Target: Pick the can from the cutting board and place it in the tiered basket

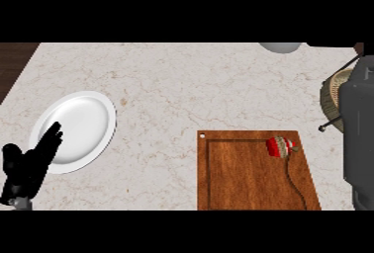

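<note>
Near the far right corner of the cutting board (248,178) sits the red can (282,147), on the wood. Just right of the board, the tiered basket (335,94) shows partly behind the grey right forearm (358,128); whether that hand is open or closed I cannot tell. Far left on the bench (182,84), the left hand (29,165) rests at the edge of a white plate (80,123), its fingers (51,138) straight and pressed together.

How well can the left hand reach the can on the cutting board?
Probably not easily. The left hand rests open at the lower left by the plate; the can sits far across, on the cutting board's right part. Nothing tall intervenes.
</note>
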Motion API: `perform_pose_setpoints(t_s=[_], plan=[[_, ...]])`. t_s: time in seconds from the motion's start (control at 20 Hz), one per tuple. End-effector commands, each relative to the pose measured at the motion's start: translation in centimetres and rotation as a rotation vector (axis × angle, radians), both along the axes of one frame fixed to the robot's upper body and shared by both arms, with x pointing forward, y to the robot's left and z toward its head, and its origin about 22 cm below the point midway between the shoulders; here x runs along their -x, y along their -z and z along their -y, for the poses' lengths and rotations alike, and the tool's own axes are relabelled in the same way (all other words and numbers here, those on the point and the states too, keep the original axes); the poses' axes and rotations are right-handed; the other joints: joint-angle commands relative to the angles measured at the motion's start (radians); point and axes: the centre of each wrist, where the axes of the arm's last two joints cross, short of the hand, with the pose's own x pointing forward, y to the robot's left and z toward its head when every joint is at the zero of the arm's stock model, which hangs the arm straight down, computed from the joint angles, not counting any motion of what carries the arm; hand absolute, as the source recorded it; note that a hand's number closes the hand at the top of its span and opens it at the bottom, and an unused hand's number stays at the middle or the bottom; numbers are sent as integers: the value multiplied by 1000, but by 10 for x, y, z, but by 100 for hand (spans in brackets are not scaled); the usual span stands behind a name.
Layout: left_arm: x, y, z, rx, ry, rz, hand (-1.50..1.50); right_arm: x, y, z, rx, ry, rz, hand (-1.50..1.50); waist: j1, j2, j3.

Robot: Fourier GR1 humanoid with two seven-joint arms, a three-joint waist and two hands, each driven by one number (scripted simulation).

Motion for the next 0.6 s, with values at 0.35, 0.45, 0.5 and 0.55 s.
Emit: perform_pose_setpoints(t_s=[0.35,0.45,0.5,0.55], plan=[[9,0,-3,8,24,-31,0,-51,12,75,-72,-26,59,150,7,1,-2],[-8,-5,-9,8,2,-31,0,-60,-6,93,-88,-29,55,150,9,4,-2],[-5,-8,-9,-2,-5,8,0,-42,20,105,398,101,-193,150,0,14,-9],[-3,-1,-3,10,9,-29,0,-44,6,105,438,118,-207,150,4,10,-8]])
